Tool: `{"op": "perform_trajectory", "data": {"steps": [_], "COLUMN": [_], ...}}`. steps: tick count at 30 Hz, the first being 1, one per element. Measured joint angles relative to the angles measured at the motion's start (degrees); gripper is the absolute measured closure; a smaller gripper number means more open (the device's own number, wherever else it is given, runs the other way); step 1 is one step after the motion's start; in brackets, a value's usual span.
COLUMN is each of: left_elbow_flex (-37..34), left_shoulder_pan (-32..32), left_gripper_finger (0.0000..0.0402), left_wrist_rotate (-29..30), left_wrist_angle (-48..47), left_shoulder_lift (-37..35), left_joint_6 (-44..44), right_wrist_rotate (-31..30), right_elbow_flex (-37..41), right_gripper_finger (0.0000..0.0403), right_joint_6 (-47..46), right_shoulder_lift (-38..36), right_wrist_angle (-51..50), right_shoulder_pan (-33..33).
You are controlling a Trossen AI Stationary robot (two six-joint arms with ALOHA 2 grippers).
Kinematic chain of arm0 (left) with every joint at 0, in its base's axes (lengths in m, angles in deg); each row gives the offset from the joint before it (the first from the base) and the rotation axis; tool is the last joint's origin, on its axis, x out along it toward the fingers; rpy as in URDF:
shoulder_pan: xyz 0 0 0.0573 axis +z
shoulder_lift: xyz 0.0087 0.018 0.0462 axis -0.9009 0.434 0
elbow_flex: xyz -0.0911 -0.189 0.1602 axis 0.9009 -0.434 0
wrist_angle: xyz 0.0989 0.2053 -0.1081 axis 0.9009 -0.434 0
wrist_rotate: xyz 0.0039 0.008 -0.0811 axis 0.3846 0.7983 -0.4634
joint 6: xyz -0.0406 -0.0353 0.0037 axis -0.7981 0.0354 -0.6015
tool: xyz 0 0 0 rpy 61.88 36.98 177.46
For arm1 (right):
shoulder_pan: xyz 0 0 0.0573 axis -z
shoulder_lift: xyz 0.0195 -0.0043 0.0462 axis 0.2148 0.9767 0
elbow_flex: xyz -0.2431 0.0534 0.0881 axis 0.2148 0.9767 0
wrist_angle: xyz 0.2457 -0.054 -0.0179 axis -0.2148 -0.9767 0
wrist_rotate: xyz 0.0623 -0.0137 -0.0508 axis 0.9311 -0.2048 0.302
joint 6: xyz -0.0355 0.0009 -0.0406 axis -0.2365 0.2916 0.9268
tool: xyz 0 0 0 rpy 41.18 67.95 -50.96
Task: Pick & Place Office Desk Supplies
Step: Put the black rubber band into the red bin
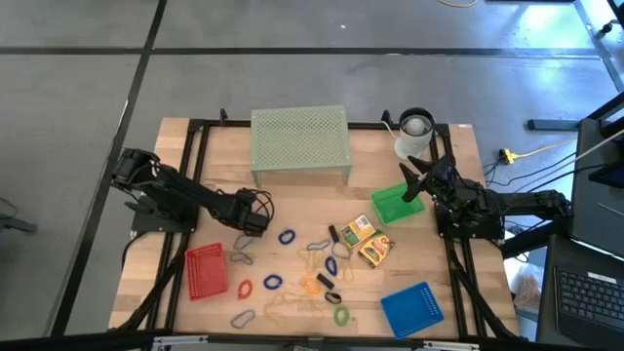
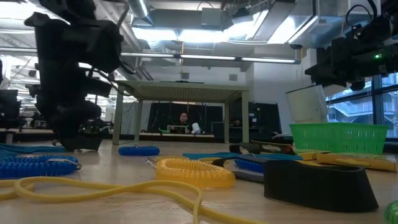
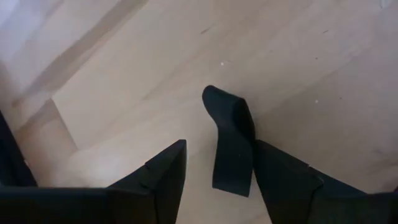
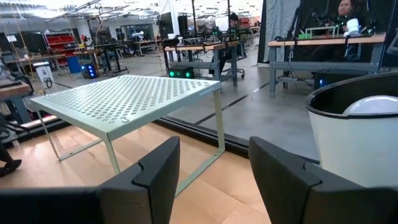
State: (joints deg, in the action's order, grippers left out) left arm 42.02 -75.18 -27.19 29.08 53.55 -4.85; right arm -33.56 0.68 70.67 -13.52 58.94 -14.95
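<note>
My left gripper points down at the table, right of its middle-left part, and is open. In the left wrist view a small black piece lies on the wood between its fingers, close to one of them. Loose supplies lie spread over the middle of the table: blue rings, a red ring, a green ring, grey clips and two yellow boxes. My right gripper waits level and open at the right, above the green tray. My left gripper comes from above with its fingers on either side of the black piece. The piece lies on the table right beside one finger; whether that finger touches it, I cannot tell.
A red tray lies at the near left and a blue tray at the near right. The pale green mesh riser stands at the far middle, a white cup to its right. A yellow coil lies near the front.
</note>
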Motion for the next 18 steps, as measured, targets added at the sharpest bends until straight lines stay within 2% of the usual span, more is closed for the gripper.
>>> {"op": "perform_trajectory", "data": {"steps": [4,11,15,18], "left_elbow_flex": [-0.17,-0.35,-0.44,-0.66], "left_shoulder_pan": [1.64,2.75,2.7,2.67], "left_gripper_finger": [0.0269,0.0383,0.0395,0.0397], "left_wrist_rotate": [-2.41,-3.86,-1.99,2.1], "left_wrist_angle": [1.44,2.04,2.05,1.44], "left_shoulder_lift": [-0.69,-2.52,-3.1,-4.29], "left_joint_6": [0.62,1.42,3.04,3.22], "right_wrist_rotate": [0.0,0.02,0.09,0.07], "right_elbow_flex": [0.0,-0.01,-0.01,-0.01], "right_gripper_finger": [0.0209,0.0209,0.0209,0.0209], "right_joint_6": [0.39,-0.04,-0.06,-0.06], "right_shoulder_lift": [0.0,0.0,0.0,0.0], "right_wrist_angle": [0.33,0.38,0.38,0.38], "right_shoulder_pan": [-0.01,0.0,-0.02,-0.01]}}
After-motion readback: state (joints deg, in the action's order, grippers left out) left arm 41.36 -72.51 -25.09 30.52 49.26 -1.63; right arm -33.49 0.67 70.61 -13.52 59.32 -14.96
